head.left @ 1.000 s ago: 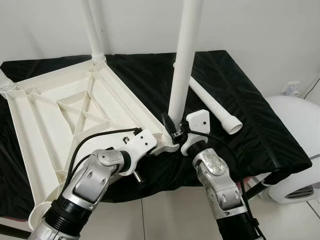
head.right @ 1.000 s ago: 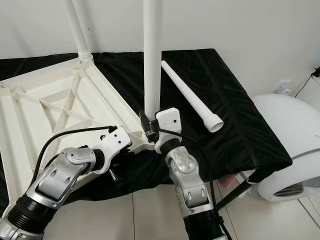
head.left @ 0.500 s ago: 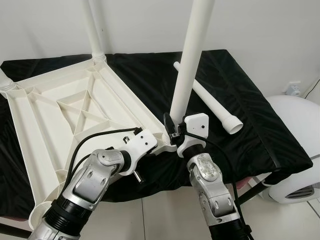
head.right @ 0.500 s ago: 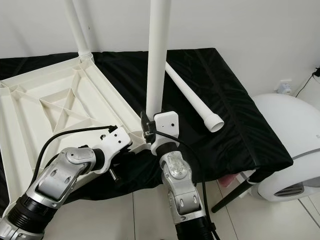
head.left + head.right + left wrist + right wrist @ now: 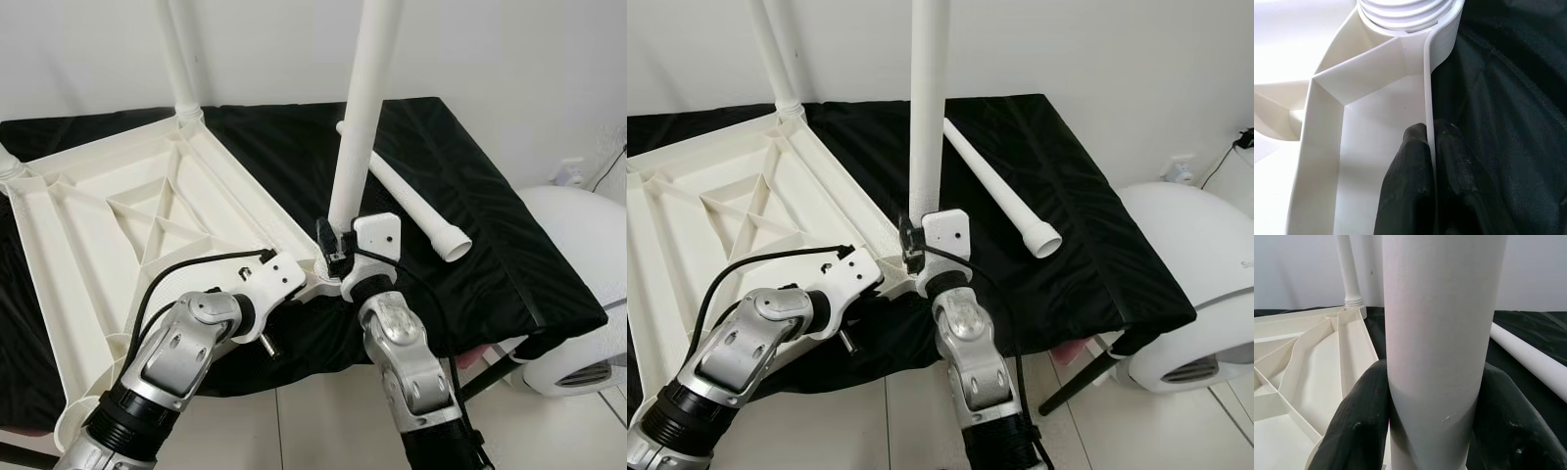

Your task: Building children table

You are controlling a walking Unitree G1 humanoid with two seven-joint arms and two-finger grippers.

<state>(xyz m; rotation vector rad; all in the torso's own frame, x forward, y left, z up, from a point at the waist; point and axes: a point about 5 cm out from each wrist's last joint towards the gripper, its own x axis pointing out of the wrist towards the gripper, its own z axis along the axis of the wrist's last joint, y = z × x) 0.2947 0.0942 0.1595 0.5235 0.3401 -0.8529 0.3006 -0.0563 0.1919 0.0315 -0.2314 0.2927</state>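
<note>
A plain white wall (image 5: 509, 59) backs a low table draped in black cloth (image 5: 460, 206), which stands on a pale tiled floor (image 5: 872, 431); a rounded white appliance (image 5: 578, 284) sits off the cloth's right edge. Most of the cloth is taken by the upside-down white table top (image 5: 108, 225), ribs showing, its left side cut off by the frame. One leg (image 5: 179, 59) stands screwed into the far corner socket, its top out of sight, and just a stub of another shows at the far left corner (image 5: 8, 162). A third leg (image 5: 358, 127) rises upright from the near right corner of the top, also cut off above. A loose leg (image 5: 407, 196) lies flat on the cloth near the right edge, wide end toward the front. The right gripper (image 5: 1432, 431) is clenched around the base of the upright leg, one black finger on each side, just above the corner socket. The left gripper (image 5: 1431, 161) pinches the thin rim of the table top right beside that socket, one finger inside the rim and one outside against the cloth. The threaded joint itself is hidden behind the right wrist's white housing in the head views.
</note>
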